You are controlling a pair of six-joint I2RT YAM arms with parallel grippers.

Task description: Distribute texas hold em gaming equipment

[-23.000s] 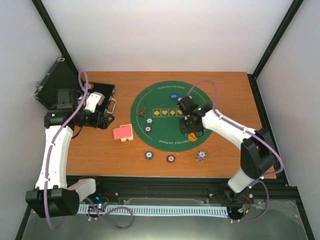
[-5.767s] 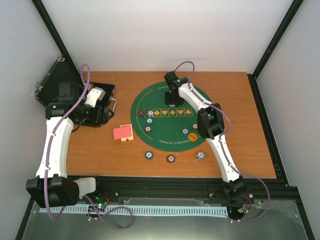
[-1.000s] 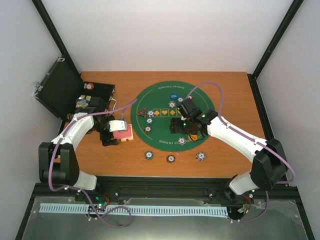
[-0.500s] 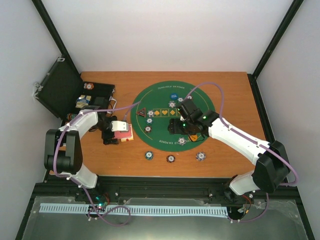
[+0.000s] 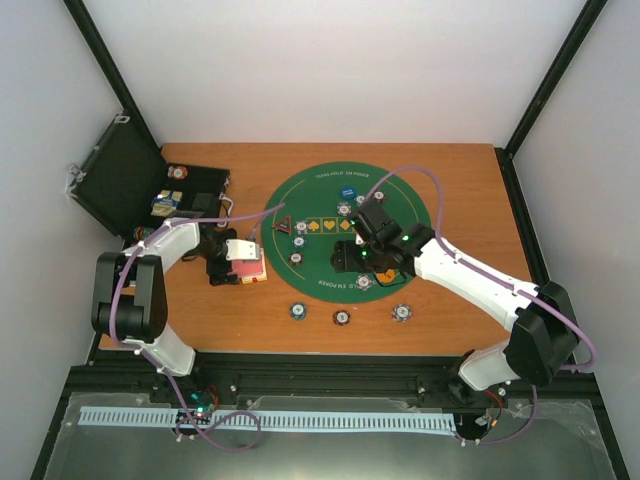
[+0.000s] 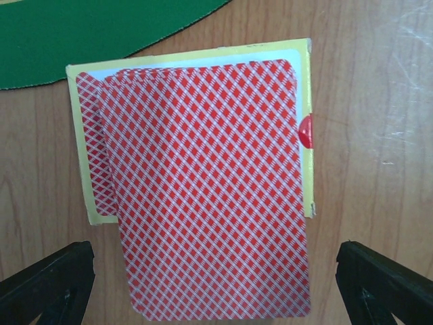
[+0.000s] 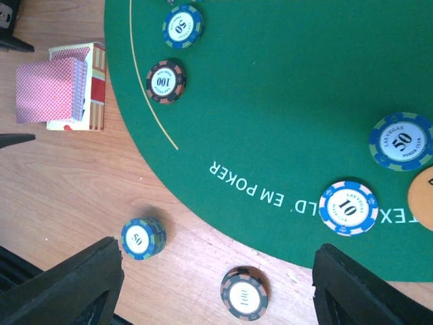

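Finding on the left end effector: its two dark fingers stand wide apart at the lower corners of the left wrist view and hold nothing. The red-backed playing cards lie directly ahead of it, in the gap between the fingers. They form a slightly fanned stack resting on a yellow-edged card box, which sits on the wooden surface just off the rim of the green felt mat. The stack's long axis runs straight away from the end effector toward the mat, so the fingers flank the two long edges and would close across the short width. The nearest card overhangs the near edge of the box and is turned a little off the box's line; one lower card shows out to the left. The fingers are not touching the cards. The right end effector is likewise spread wide and empty. It hangs over the near rim of the mat, with a blue 50 chip stack and a dark striped chip on the bare surface below it; the cards appear only at the far upper left of its view, well apart. Judgement: the left arm is clearly the nearer to the cards and already squared to them. A short advance and descent, then closure, should serve, though the skewed top card may slip or separate.
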